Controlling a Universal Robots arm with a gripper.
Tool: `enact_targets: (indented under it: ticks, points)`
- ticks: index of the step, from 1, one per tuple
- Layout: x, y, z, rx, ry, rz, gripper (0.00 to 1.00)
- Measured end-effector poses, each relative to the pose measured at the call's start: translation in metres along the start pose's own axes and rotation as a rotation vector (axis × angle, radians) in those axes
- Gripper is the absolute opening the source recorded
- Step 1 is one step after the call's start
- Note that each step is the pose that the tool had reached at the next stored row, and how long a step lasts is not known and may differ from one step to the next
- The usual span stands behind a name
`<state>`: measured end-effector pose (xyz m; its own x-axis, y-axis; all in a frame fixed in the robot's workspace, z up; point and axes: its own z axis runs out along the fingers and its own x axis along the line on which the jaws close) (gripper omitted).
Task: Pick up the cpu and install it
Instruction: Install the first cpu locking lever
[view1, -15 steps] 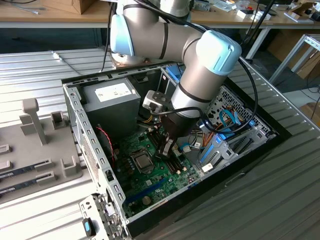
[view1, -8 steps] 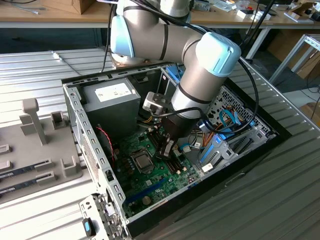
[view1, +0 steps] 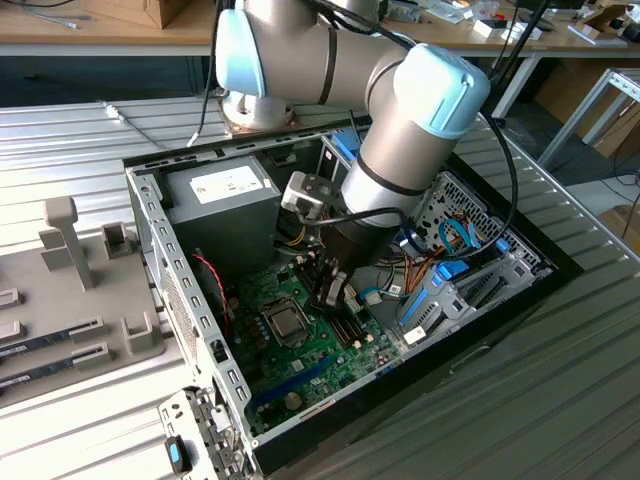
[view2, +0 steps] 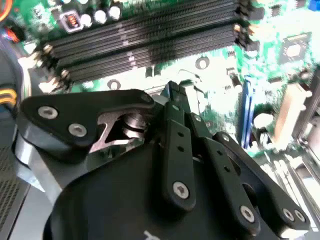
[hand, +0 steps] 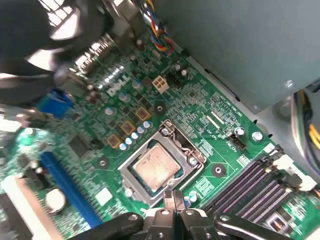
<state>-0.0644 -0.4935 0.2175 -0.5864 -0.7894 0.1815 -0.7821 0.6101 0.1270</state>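
The cpu (hand: 157, 168), a small silver-topped square, lies flat in its socket on the green motherboard (hand: 210, 102), with the metal socket frame (hand: 186, 145) around it. In the exterior view the cpu (view1: 288, 322) sits mid-board inside the open computer case. My gripper (view1: 331, 293) hangs just above the board on the exterior view's right of the socket, between it and the memory slots. In the first wrist view my gripper (hand: 174, 196) has its black fingers pressed together at the socket's edge, with nothing between them. My gripper (view2: 173, 96) looks shut in the second wrist view too.
Black memory slots (view2: 150, 40) run beside the socket. The grey power supply (view1: 222, 200) and case walls (view1: 150, 240) hem the board in. Blue drive brackets and cables (view1: 450, 270) crowd the exterior view's right. A grey fixture (view1: 70, 290) with memory sticks lies outside the case.
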Motion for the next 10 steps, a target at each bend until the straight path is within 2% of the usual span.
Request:
enact_targets:
  ticks: [2, 3, 10]
  points:
    - [-0.0002, 0.0023, -0.0093, -0.0014, -0.0019, 0.0, 0.11]
    - [-0.0005, 0.0028, -0.012, -0.0025, -0.0023, 0.0, 0.11]
    - [-0.0005, 0.0027, -0.0121, -0.0028, -0.0024, 0.002, 0.11]
